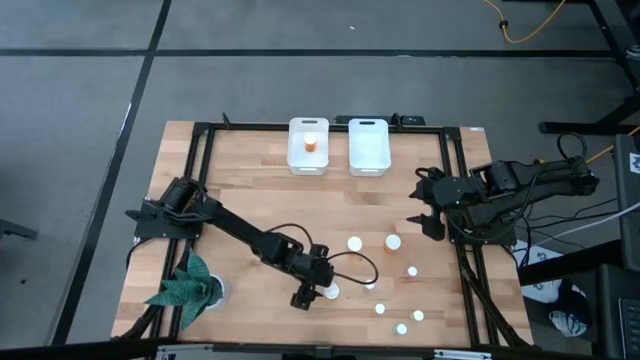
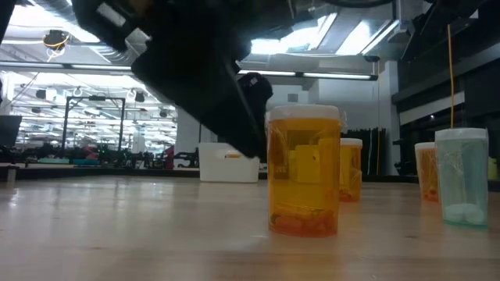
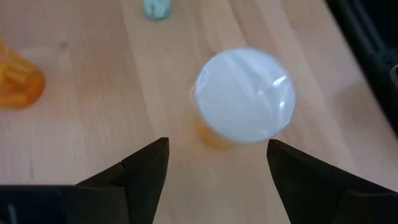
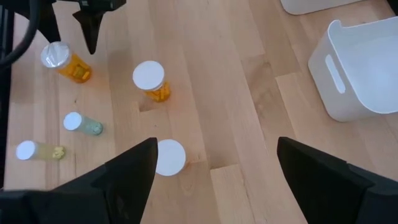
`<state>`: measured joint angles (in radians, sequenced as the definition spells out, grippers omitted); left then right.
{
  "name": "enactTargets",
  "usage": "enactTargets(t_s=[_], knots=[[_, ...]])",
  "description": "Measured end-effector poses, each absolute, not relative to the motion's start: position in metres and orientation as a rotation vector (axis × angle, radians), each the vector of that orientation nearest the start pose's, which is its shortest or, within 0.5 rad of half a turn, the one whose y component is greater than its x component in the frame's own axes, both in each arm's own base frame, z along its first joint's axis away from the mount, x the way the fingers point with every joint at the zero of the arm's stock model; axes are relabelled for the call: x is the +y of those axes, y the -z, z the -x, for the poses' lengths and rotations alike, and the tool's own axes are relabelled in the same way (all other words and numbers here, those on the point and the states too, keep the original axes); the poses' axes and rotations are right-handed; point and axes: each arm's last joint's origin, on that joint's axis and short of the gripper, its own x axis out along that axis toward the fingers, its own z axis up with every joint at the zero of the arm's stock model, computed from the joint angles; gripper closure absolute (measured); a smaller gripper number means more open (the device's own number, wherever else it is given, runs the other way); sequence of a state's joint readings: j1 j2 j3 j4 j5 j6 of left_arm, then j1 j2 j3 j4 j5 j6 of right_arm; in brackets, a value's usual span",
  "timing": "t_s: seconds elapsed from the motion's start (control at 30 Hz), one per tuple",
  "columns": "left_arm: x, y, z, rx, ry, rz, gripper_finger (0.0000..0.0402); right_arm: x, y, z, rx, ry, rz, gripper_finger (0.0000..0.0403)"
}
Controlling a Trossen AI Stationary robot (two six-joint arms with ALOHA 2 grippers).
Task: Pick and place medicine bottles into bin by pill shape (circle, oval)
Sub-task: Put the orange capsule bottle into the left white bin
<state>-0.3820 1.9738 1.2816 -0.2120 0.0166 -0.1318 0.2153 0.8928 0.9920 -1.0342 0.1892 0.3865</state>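
An orange medicine bottle with a white cap (image 3: 244, 96) stands upright on the wooden table near its front edge (image 1: 331, 291). My left gripper (image 3: 217, 163) hangs open just short of it, slanting down, a finger on either side of the gap and touching nothing. In the low view the same bottle (image 2: 305, 172) stands in front of that dark gripper (image 2: 195, 78). Two more orange bottles (image 1: 354, 243) (image 1: 393, 241) and several smaller pale ones (image 1: 412, 270) stand to its right. My right gripper (image 1: 425, 220) waits open above the table's right side.
Two white bins stand at the far edge; the left one (image 1: 308, 160) holds an orange bottle (image 1: 312, 143), and no bottle shows in the right one (image 1: 368, 160). A green leafy thing (image 1: 190, 290) lies at the near left corner. Bare wood spans the table's middle.
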Motion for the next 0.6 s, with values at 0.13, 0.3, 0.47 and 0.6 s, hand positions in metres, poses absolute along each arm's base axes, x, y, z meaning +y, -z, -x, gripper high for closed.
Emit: enactTargets(t_s=[0.13,0.3,0.47,0.6], knots=[[-0.158,-0.166,-0.383,0.887,0.328,-0.047,0.0138,0.027,-0.316,-0.147,0.903,0.152,-0.170,0.0073],[-0.159,-0.166,-0.387,0.847,0.342,-0.059,0.0138,0.027,-0.316,-0.147,0.904,0.152,-0.169,0.0073],[-0.160,-0.155,-0.393,0.827,0.366,-0.050,0.0138,0.027,-0.316,-0.147,0.905,0.153,-0.169,0.0073],[-0.160,-0.156,-0.395,0.801,0.365,-0.059,0.0138,0.026,-0.316,-0.147,0.907,0.153,-0.168,0.0073]])
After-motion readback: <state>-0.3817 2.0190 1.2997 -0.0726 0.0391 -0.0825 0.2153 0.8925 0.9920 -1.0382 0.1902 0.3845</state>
